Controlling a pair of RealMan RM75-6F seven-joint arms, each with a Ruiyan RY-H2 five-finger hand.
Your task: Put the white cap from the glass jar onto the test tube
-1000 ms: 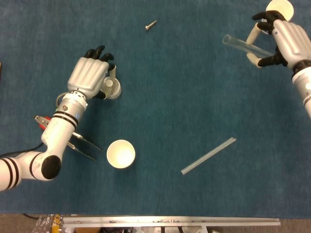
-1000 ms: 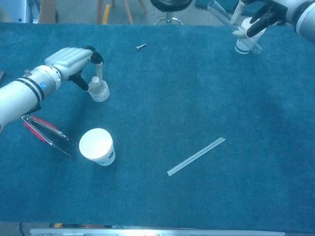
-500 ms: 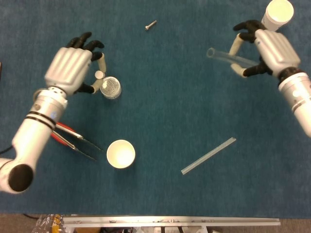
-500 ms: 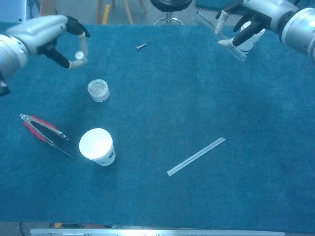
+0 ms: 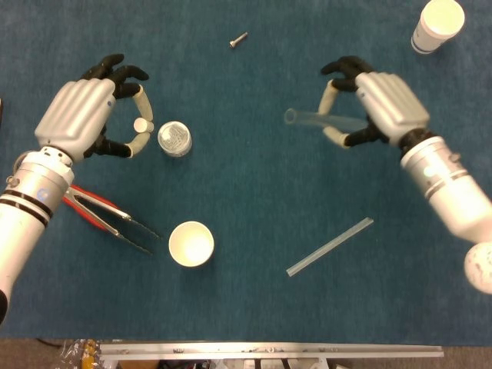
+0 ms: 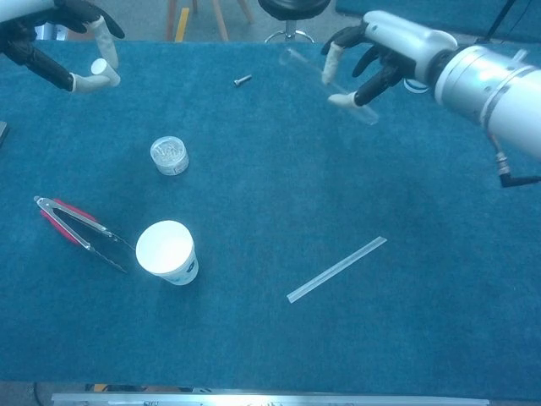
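My left hand (image 5: 88,108) is raised above the mat's left side and pinches the small white cap (image 5: 141,124) between thumb and a finger; in the chest view the cap (image 6: 99,66) shows at the top left. The glass jar (image 5: 174,138) stands open on the mat just right of that hand, also in the chest view as the jar (image 6: 169,156). My right hand (image 5: 374,108) holds the clear test tube (image 5: 307,118) roughly level, its open end pointing left. From the chest camera that hand (image 6: 376,55) grips the tube (image 6: 308,68) above the mat.
Red-handled tongs (image 5: 108,217) lie at the left. A white paper cup (image 5: 191,244) stands near the front, another cup (image 5: 437,23) at the back right. A clear flat strip (image 5: 330,246) lies right of centre, and a screw (image 5: 238,39) sits at the back.
My left hand has lifted the white cap out of the jar and pulled it up and leftward. My right hand has carried the test tube left and toward the middle, away from the far cup.
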